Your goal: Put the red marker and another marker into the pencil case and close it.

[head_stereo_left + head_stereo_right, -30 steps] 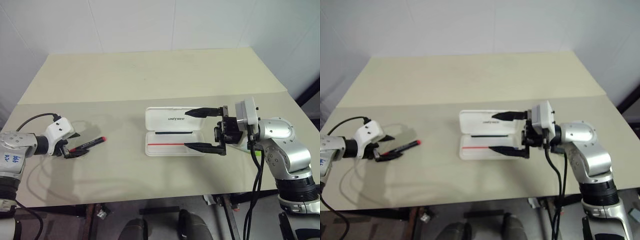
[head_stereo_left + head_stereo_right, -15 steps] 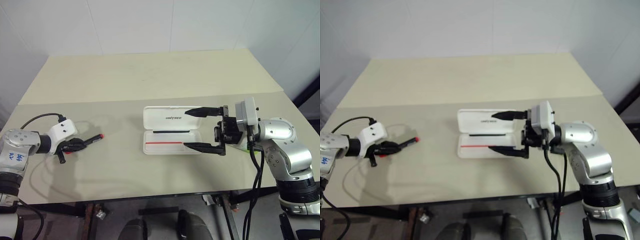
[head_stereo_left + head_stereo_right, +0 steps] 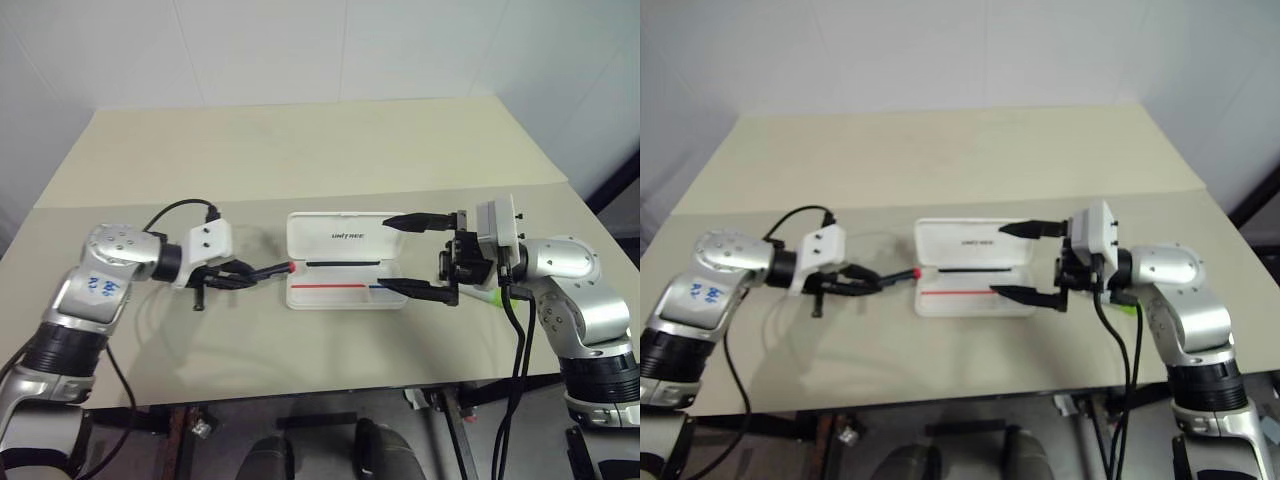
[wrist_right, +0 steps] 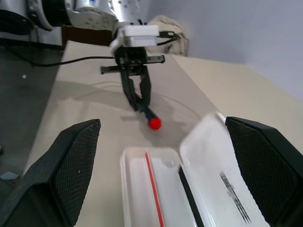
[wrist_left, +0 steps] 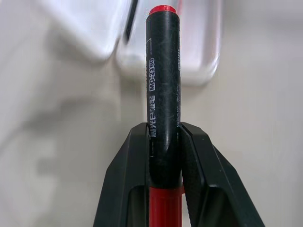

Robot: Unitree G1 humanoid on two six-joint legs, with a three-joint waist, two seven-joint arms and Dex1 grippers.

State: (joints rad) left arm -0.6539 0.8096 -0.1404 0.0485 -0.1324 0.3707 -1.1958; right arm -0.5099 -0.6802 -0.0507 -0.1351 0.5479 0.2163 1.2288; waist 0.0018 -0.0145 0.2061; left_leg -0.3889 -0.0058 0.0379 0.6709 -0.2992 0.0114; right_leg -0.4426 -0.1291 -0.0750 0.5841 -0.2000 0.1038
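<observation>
The pencil case lies open on the table, white, with its lid flat on the far side and a red-and-blue line in the tray. My left gripper is shut on the red marker, holding it about level just above the table. The marker's red tip sits at the case's left end. In the left wrist view the black fingers clamp the marker. My right gripper stands open, its fingers spanning the case's right end. A light green marker peeks out behind the right wrist, mostly hidden.
A black cable loops from my left wrist over the table. A seam crosses the tabletop behind the case. The table's front edge runs close below both arms. The right wrist view shows the left gripper beyond the open case.
My left gripper closed on the red marker, lifted it off the table and carried it right to the case's left end. The right gripper stayed open in place.
</observation>
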